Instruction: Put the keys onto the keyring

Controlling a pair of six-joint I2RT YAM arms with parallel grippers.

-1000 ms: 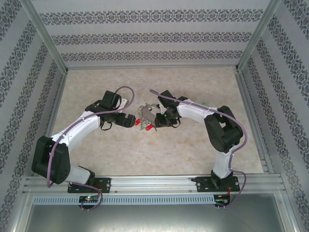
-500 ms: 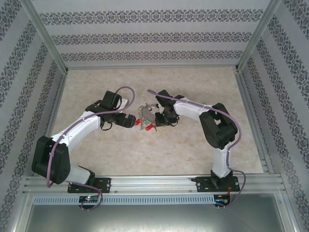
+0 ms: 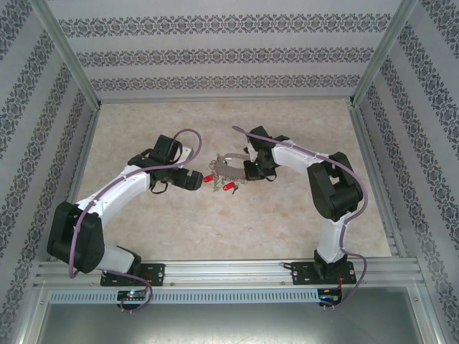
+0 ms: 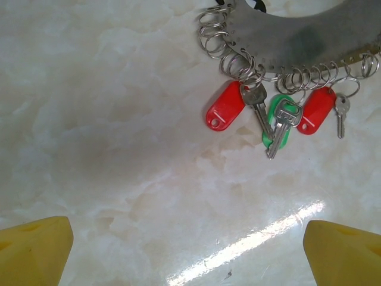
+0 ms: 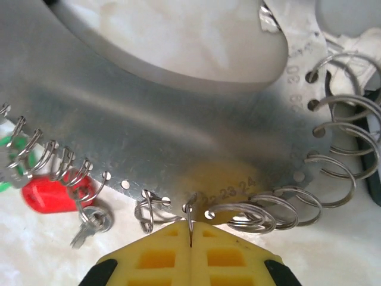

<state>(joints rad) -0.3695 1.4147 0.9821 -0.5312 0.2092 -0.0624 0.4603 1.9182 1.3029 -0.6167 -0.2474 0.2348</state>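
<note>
Brushed matt metal keyring (image 5: 149,113); glossy marble-look table (image 4: 119,179).

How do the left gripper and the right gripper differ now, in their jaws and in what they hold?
The left gripper, with yellow fingers, stands wide open; the right gripper, also yellow-fingered, is shut. The left gripper holds nothing and hangs apart from the flat grey metal keyring; the right gripper pinches a small silvery wire ring at that keyring's edge. Both point at the keyring, from opposite sides.

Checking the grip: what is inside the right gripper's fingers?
A thin wire ring on the keyring enters the seam between the shut fingers of the right gripper. How far in is covered.
</note>
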